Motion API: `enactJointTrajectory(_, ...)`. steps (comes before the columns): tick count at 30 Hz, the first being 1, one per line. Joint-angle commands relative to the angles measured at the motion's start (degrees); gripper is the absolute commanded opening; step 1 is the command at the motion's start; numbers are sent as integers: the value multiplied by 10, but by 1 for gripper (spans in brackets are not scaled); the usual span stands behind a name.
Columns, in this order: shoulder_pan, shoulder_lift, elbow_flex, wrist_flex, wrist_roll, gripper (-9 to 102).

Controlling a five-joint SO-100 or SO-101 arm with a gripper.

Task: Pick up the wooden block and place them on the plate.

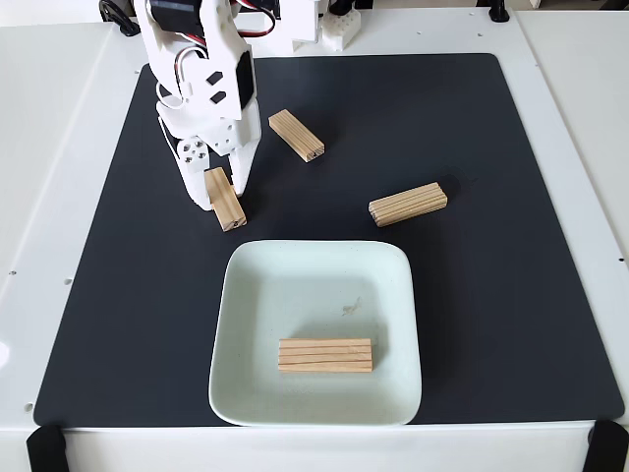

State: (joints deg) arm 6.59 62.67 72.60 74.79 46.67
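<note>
End effector (220,194) straddling and pinching a wooden block (225,200) just beyond the plate (393,324), whose near half already holds one block (325,355), leaving room for more.

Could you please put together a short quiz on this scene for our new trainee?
1. How many wooden blocks lie on the black mat, off the plate?
2. True or false: the plate is empty.
3. The gripper stands at which block: A) the left block, B) the middle block, C) the right block?

Key: 1. Three. 2. False: one block lies in it, below the grey smudge. 3. A; its fingers flank that block.
</note>
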Motion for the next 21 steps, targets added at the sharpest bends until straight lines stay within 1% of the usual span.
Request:
enactJointTrajectory(1,-7,13,-7,8,-6,0)
enactJointTrajectory(3,-6,33,-7,12,-7,0)
enactJointTrajectory(6,-12,106,19,9,-21,0)
enactJointTrajectory(10,-40,237,91,4,-93,0)
enactJointTrajectory(16,-100,497,226,-1,-202,0)
enactJointTrajectory(18,-115,573,271,-29,-236,0)
enactJointTrajectory(21,-135,670,343,-101,-288,0)
